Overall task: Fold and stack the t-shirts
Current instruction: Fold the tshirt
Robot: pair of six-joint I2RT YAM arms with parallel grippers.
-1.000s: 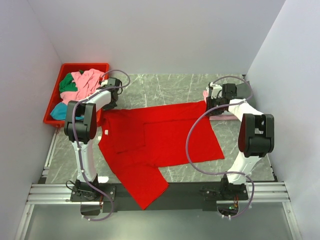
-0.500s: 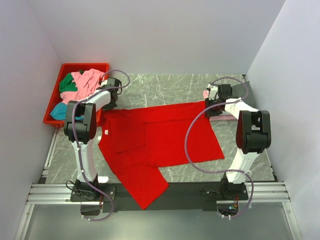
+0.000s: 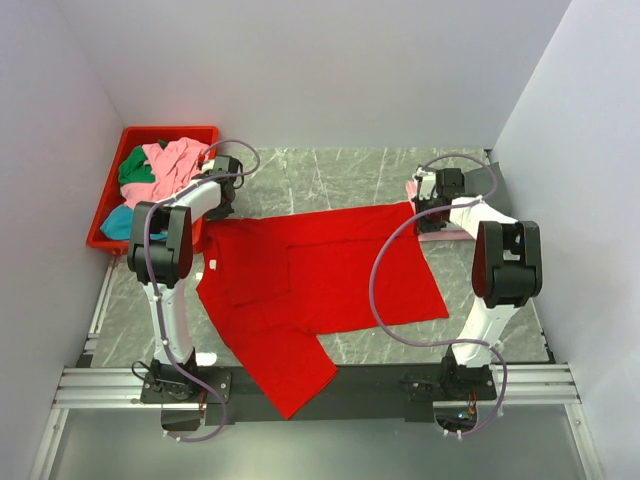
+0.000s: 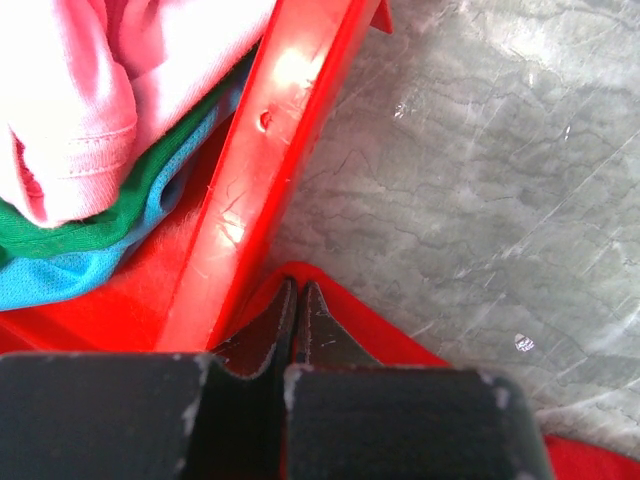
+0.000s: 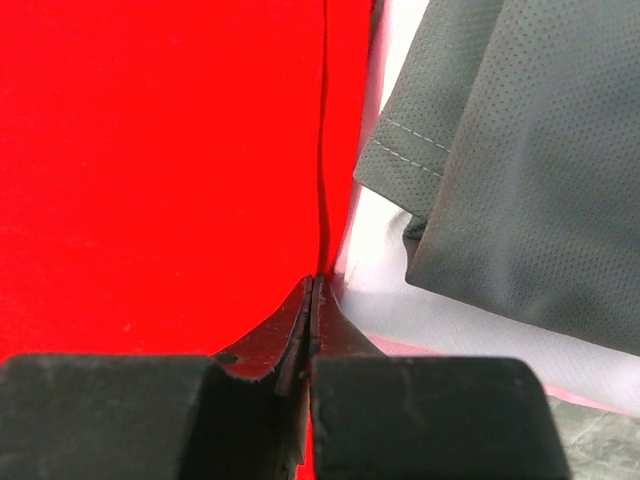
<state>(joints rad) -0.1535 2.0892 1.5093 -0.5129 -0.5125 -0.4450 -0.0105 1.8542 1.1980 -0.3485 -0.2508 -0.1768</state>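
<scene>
A large bright red t-shirt (image 3: 320, 285) lies spread across the marble table (image 3: 340, 175). My left gripper (image 3: 222, 207) is at the shirt's far left corner, beside the bin; in the left wrist view its jaws (image 4: 297, 287) are shut on that red corner (image 4: 345, 310). At the far right corner my right gripper (image 3: 420, 207) is shut too, pinching the red shirt's edge (image 5: 250, 150) between its jaws (image 5: 313, 282). Right beside it lies a folded stack: a dark grey t-shirt (image 5: 520, 150) on a white one (image 5: 400, 300).
A rigid red bin (image 3: 112, 190) at the far left holds pink (image 3: 172, 165), green (image 3: 135, 168) and teal (image 3: 120, 222) t-shirts; its wall (image 4: 265, 170) runs close beside my left fingers. The folded stack (image 3: 445, 232) sits under the right arm. White walls enclose the table.
My right gripper has closed on the red shirt's far right edge, after the right arm shifted slightly inward. The left gripper has stayed shut on its corner.
</scene>
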